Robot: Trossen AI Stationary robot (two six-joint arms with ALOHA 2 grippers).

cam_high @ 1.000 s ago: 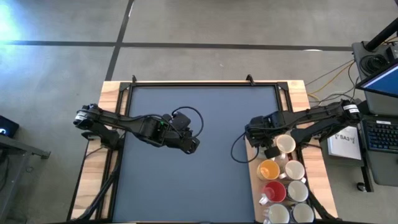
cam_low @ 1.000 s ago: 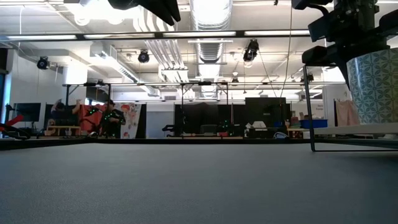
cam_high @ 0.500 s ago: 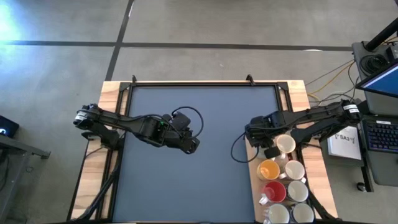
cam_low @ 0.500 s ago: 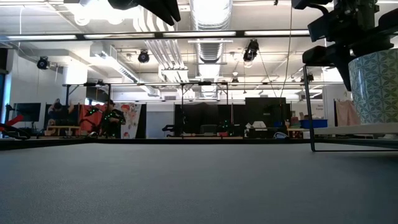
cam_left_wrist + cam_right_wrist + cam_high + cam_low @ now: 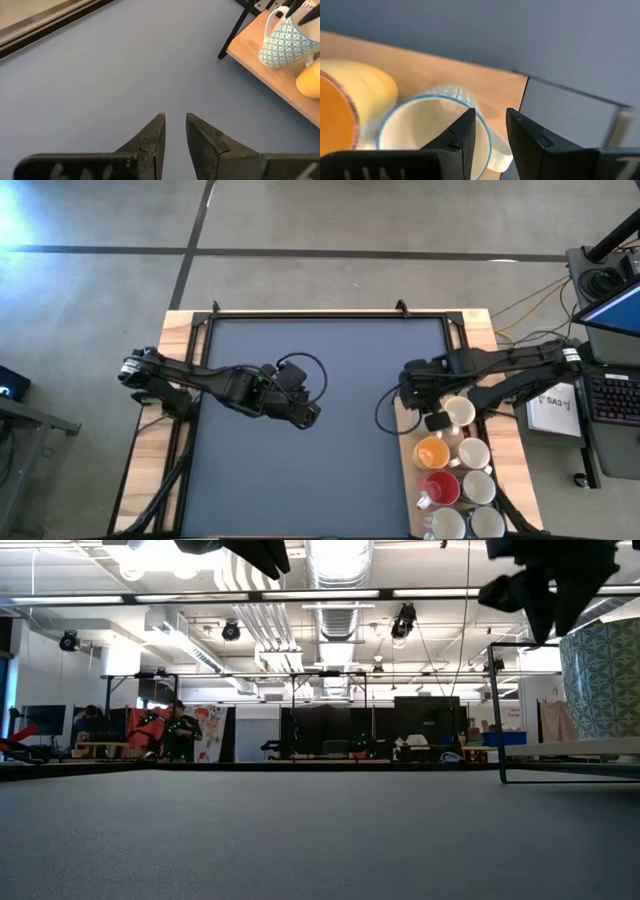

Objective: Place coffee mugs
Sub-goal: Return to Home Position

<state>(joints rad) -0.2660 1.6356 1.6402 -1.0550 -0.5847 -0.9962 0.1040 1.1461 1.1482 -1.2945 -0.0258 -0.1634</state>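
Note:
Several coffee mugs stand upright in two rows on a wooden shelf [image 5: 405, 470] along the table's right edge. They include a white patterned one [image 5: 459, 412], an orange one [image 5: 432, 452] and a red one [image 5: 441, 487]. My right gripper [image 5: 490, 132] hangs open, pointing down, just above the patterned mug's blue rim [image 5: 405, 107] on the side toward the mat. As far as the views show, it does not touch the mug. My left gripper [image 5: 175, 122] waits over the middle of the blue mat [image 5: 320, 350], slightly open, with nothing between its fingers.
A thin black frame [image 5: 500, 720] runs round the mat, between it and the wooden strips. The mat itself bears nothing but the mugs' shelf. A desk with a keyboard [image 5: 612, 395] stands beyond the table's right edge. People show in the room far behind the table.
My right gripper has gone up, away from the top of the patterned mug, mostly in the last half second. The mug stands where it stood.

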